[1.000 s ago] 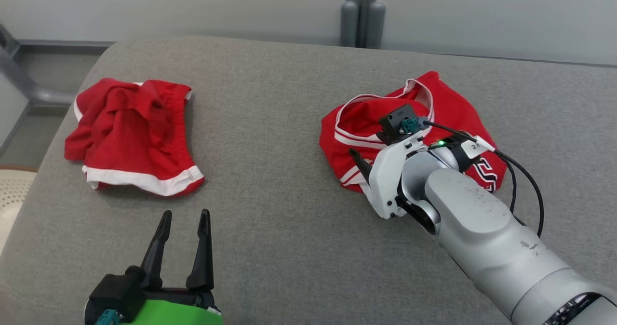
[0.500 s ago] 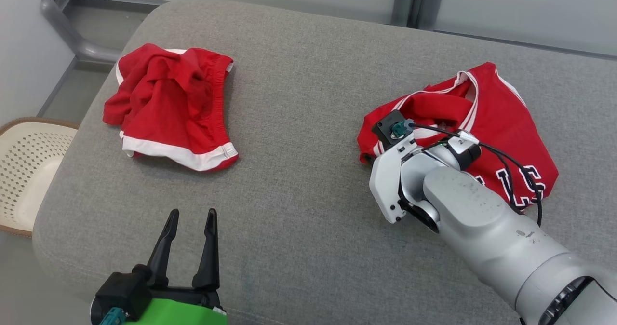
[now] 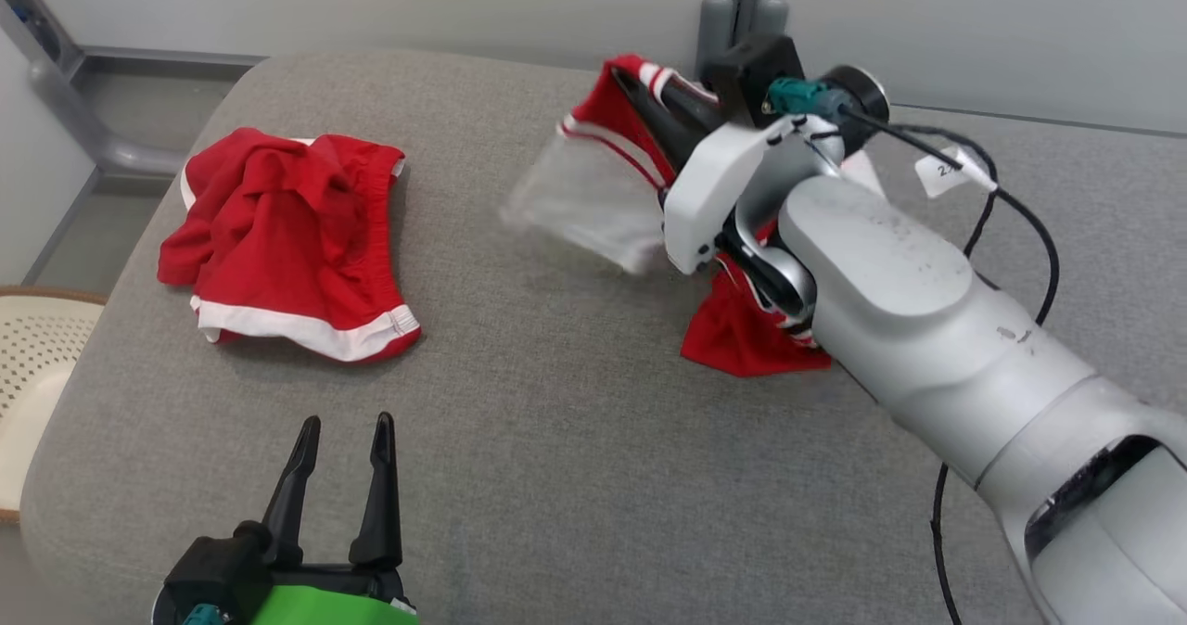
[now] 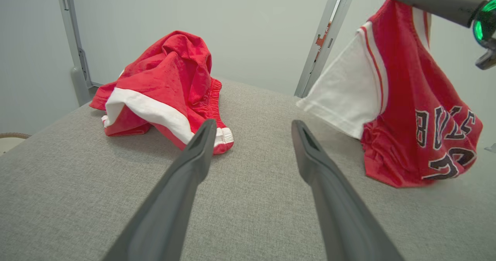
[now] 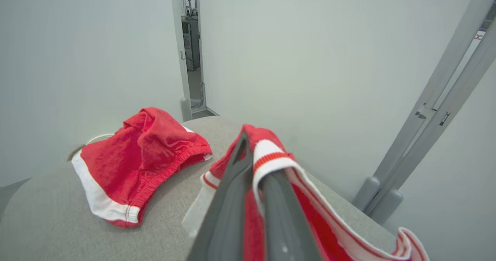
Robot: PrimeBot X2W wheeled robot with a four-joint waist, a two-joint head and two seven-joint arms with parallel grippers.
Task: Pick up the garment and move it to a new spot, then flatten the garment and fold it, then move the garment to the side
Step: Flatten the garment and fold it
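Observation:
The garment [image 3: 751,338] is a red jersey with white trim, black lettering and a white sleeve. It hangs from my right gripper [image 3: 623,78], which is shut on its trimmed edge and raised over the far middle of the grey padded surface [image 3: 556,440]. The jersey's lower end still rests on the padding. In the right wrist view the shut gripper [image 5: 252,152] pinches the striped hem of the jersey [image 5: 306,203]. In the left wrist view the jersey [image 4: 410,90] dangles at the right. My left gripper [image 3: 343,426] [image 4: 252,125] stands open and empty at the near edge.
A pair of red shorts [image 3: 287,235] [image 4: 166,83] [image 5: 139,156] with a white hem lies crumpled at the left. A cream perforated basket [image 3: 28,356] sits on the floor beyond the left edge. A grey post [image 3: 737,4] stands behind the surface.
My right gripper has shut on the jersey's edge and lifted it up and away from the padding, so it now hangs. The head camera has shifted. The left gripper stays open in place.

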